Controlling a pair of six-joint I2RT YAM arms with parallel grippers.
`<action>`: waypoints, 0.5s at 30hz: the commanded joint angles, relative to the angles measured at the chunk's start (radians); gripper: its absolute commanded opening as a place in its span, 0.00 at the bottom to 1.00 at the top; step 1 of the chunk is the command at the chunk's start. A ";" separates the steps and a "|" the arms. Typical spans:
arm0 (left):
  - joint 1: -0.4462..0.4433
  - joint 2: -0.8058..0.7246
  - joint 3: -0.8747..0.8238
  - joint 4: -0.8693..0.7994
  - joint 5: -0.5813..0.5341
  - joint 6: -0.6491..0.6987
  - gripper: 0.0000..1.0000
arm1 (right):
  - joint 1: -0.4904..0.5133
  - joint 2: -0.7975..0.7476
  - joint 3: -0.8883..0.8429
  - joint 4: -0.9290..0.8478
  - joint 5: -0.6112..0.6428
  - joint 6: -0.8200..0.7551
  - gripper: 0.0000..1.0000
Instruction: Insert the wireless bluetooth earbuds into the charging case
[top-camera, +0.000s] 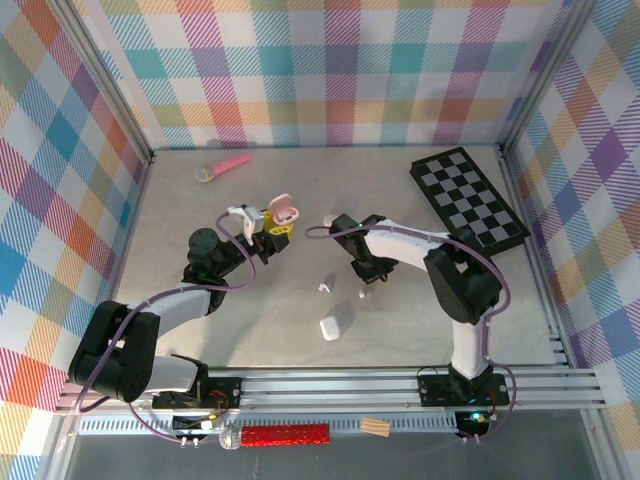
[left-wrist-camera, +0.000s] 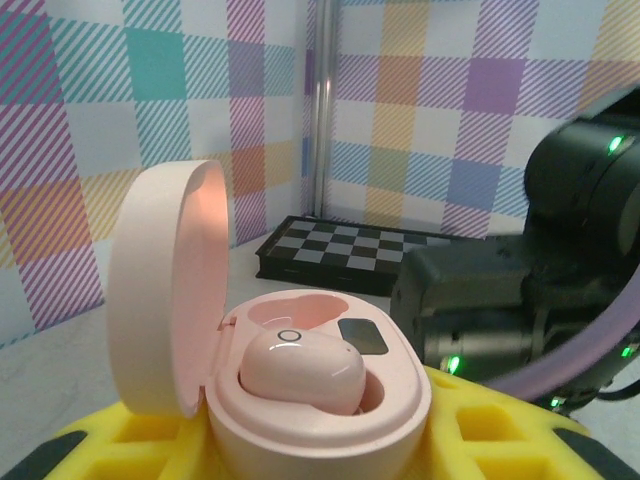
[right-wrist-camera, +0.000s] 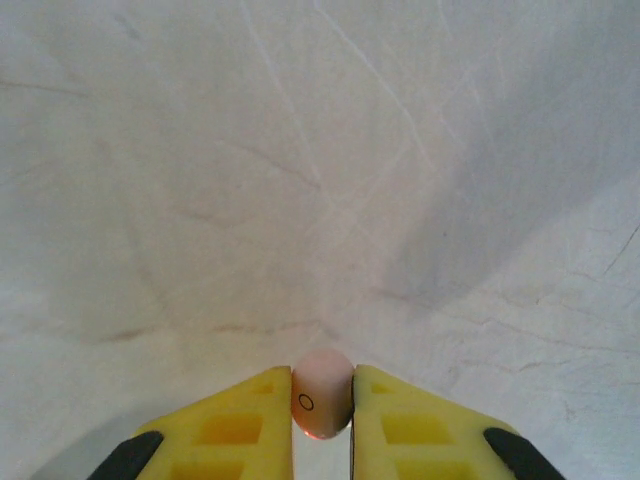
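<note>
Pinching a pink earbud (right-wrist-camera: 322, 405) at bottom centre of the right wrist view, over the pale table (right-wrist-camera: 300, 150).

Looks tiny, light, hard and glossy, so likely to squirt sideways under a firm squeeze. Best taken across the rounded body, as here: right gripper (right-wrist-camera: 322, 376) narrowed onto it, yellow pads (right-wrist-camera: 250, 420) touching either side. Left of centre in the top view, cradles the open pink charging case (top-camera: 283, 208) in the left gripper (top-camera: 272, 229), clamped round its base with the lid up. Already carries a seated earbud (left-wrist-camera: 300, 370). Calls for a gentle, well-aligned drop. Leaves a white case (top-camera: 335, 323) at lower centre, well apart.
</note>
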 joint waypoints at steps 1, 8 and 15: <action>-0.011 -0.008 0.005 -0.003 0.045 0.042 0.38 | -0.010 -0.144 -0.002 0.005 -0.178 0.027 0.18; -0.056 -0.025 0.052 -0.158 0.128 0.137 0.38 | -0.027 -0.344 0.048 0.018 -0.507 0.039 0.19; -0.089 -0.043 0.102 -0.301 0.210 0.177 0.38 | -0.070 -0.466 0.095 0.108 -0.819 0.069 0.19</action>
